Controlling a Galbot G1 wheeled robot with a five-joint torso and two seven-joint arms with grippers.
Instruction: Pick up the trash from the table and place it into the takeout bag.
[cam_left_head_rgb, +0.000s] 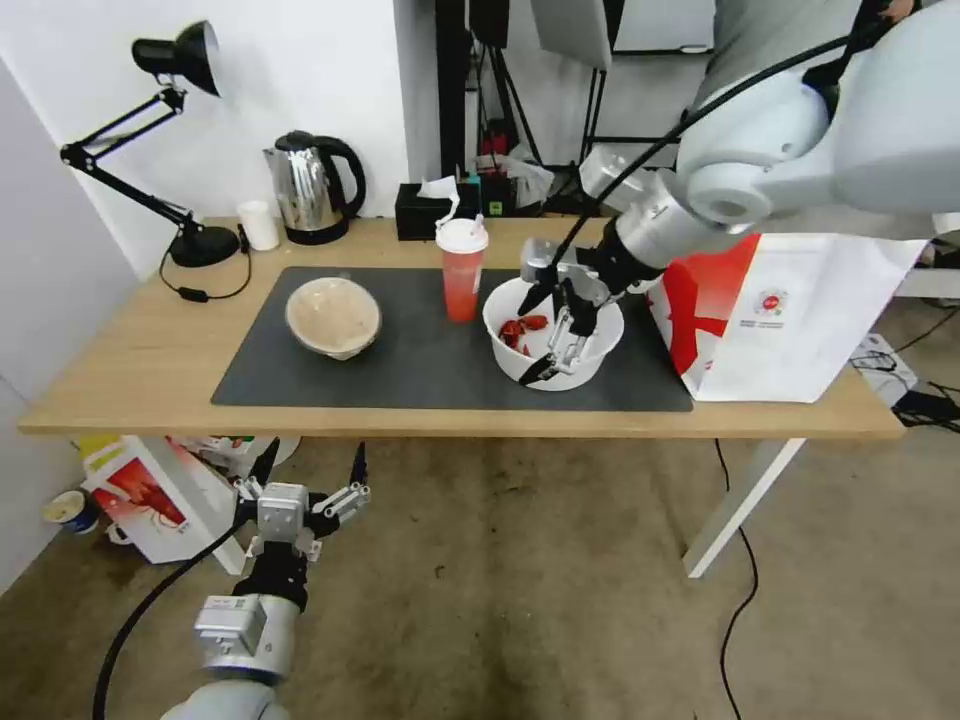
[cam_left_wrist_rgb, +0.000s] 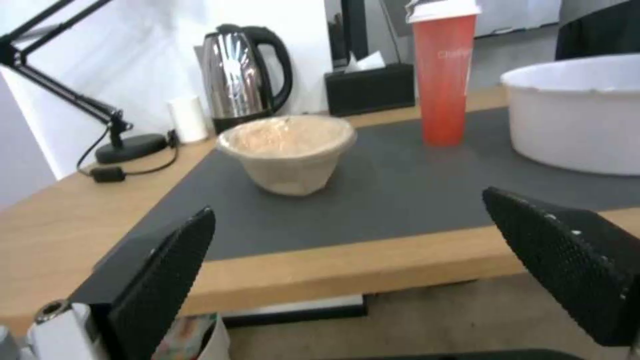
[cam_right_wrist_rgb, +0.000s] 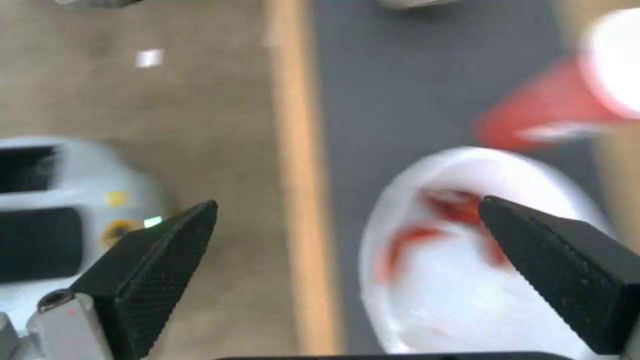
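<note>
On the table (cam_left_head_rgb: 140, 370), a dark mat carries a beige paper bowl (cam_left_head_rgb: 333, 315) (cam_left_wrist_rgb: 290, 150), a red cup with white lid (cam_left_head_rgb: 462, 270) (cam_left_wrist_rgb: 443, 75) (cam_right_wrist_rgb: 553, 110) and a large white bowl with red scraps (cam_left_head_rgb: 600, 355) (cam_left_wrist_rgb: 580, 115) (cam_right_wrist_rgb: 480, 280). My right gripper (cam_left_head_rgb: 530, 340) (cam_right_wrist_rgb: 348, 202) hangs open just over the white bowl, with nothing between its fingers. The takeout bag (cam_left_head_rgb: 790, 310) stands upright at the table's right end. My left gripper (cam_left_head_rgb: 312, 465) (cam_left_wrist_rgb: 348, 202) is open, low in front of the table's front edge, facing the paper bowl.
Along the back edge stand a black desk lamp (cam_left_head_rgb: 180, 60), a steel kettle (cam_left_head_rgb: 310, 185), a small white cup (cam_left_head_rgb: 260, 225) and a black tissue box (cam_left_head_rgb: 425, 210). A red-and-white carton (cam_left_head_rgb: 150, 495) sits on the floor under the table's left end. Cables trail on the floor at right.
</note>
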